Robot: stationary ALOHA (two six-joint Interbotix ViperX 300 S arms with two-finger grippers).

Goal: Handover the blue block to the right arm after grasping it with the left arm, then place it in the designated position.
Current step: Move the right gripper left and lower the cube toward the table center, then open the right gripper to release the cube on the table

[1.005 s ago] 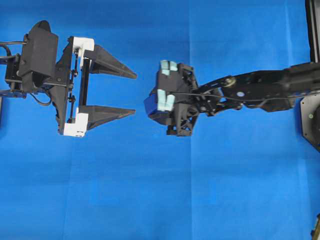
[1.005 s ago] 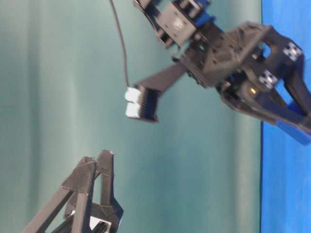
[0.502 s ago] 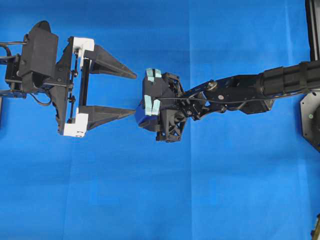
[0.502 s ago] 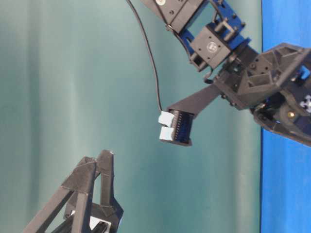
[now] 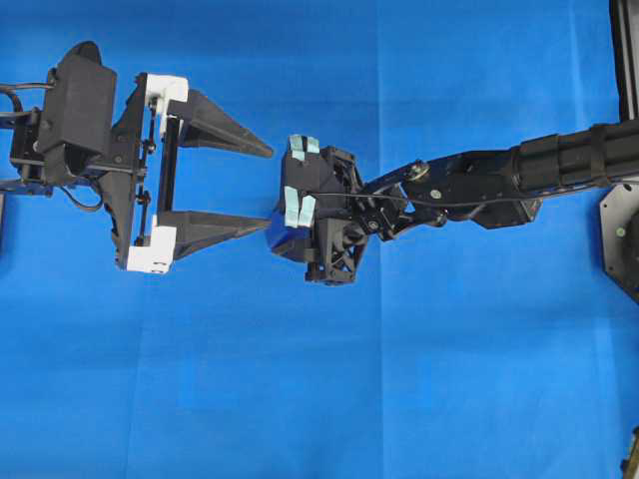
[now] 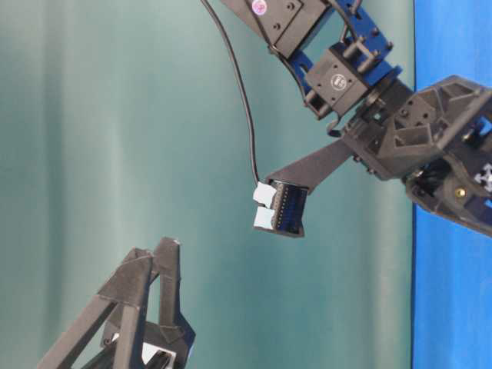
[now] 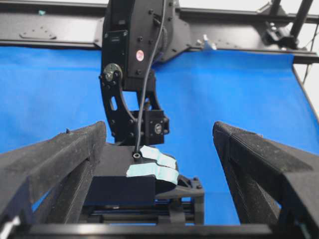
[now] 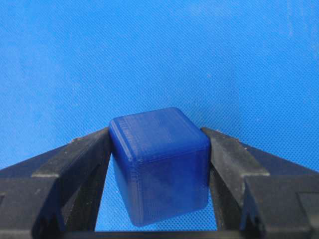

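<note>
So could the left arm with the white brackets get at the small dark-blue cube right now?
Probably not cleanly. The small dark-blue cube is clamped between the all-black right gripper fingers, which cover its sides. The left gripper is wide open with nothing between them, but its tips are well above the cube.

From overhead, the right claw (image 5: 290, 235) hides most of the blue block (image 5: 277, 238), apparently only a corner showing.

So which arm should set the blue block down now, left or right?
Right. The right gripper is already shut on the blue block, one finger on each side, above the blue cloth. The left gripper hangs open and empty well above it, so it would need another handover first.
</note>
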